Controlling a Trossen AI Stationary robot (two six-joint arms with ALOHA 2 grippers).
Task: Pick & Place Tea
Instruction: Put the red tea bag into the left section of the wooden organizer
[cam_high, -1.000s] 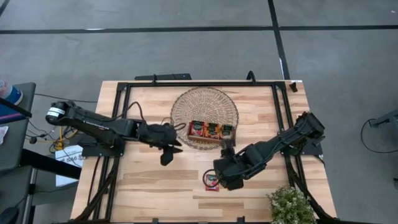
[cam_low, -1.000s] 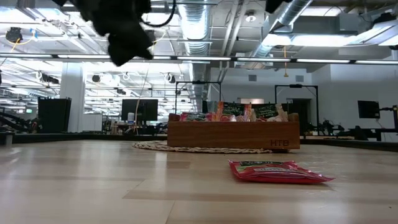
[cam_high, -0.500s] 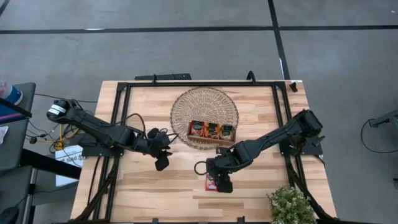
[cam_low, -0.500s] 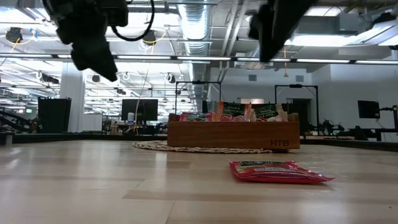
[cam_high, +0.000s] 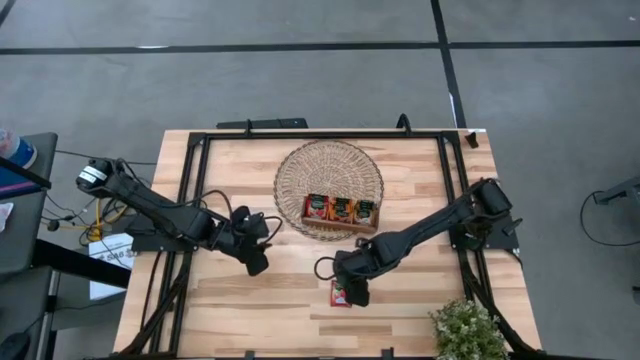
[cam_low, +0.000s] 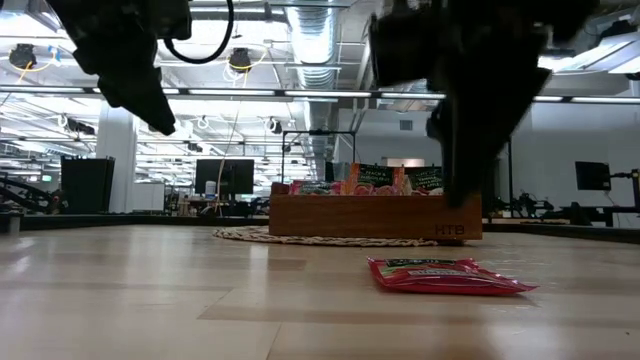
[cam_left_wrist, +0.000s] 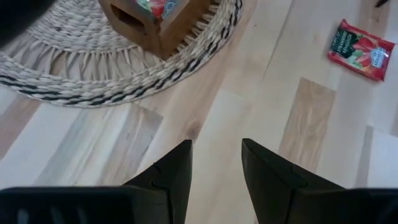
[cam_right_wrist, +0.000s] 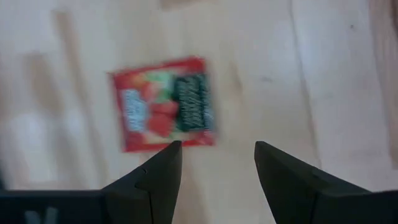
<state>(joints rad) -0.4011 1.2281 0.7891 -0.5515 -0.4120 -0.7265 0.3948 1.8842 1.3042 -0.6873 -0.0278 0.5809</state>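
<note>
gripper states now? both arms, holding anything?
Left tool: open, empty, above bare table beside the woven mat.
Right tool: open, empty, above the loose red tea sachet, not touching it.

The high view looks straight down on the whole desk (cam_high: 250, 310) and both arms. The low view sits at desk-top height, facing level across the boards into the room behind. The left wrist view looks down past its claw (cam_left_wrist: 216, 163) at bare wood and the woven mat (cam_left_wrist: 93, 74). The right wrist view hangs close over the red sachet (cam_right_wrist: 163, 102), which all four views share, as do the wooden tray (cam_low: 375, 215) the first three
</note>
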